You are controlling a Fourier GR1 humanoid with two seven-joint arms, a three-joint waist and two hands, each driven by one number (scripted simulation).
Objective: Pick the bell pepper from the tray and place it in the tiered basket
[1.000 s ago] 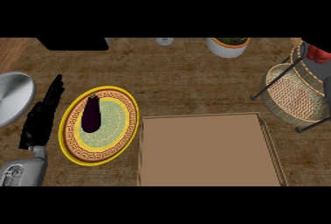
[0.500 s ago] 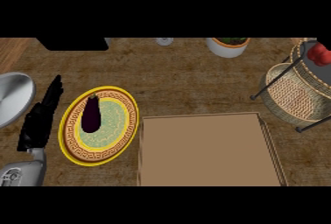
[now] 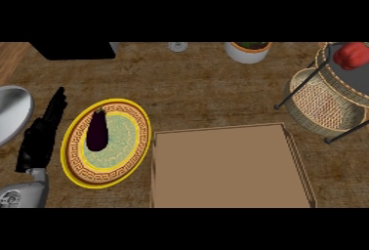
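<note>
Bell pepper (image 3: 351, 54), red, one: lies in the upper tier of the tiered basket (image 3: 324, 105), at two o'clock of the view, cut by the right edge. Basket: one, wicker, two tiers on a dark wire frame.
Tray (image 3: 227, 167), one, plain brown, flat on the surface (image 3: 209, 93) at five o'clock; nothing on it.
Plate (image 3: 108, 143), one, yellow-rimmed, at nine o'clock, just beside the tray; carries one dark eggplant (image 3: 97, 131).
Left hand (image 3: 43, 134), one showing, at the plate's left rim: fingers straight and together, pointing to twelve o'clock, holding nothing.
White pot (image 3: 248, 51), one, at one o'clock.
</note>
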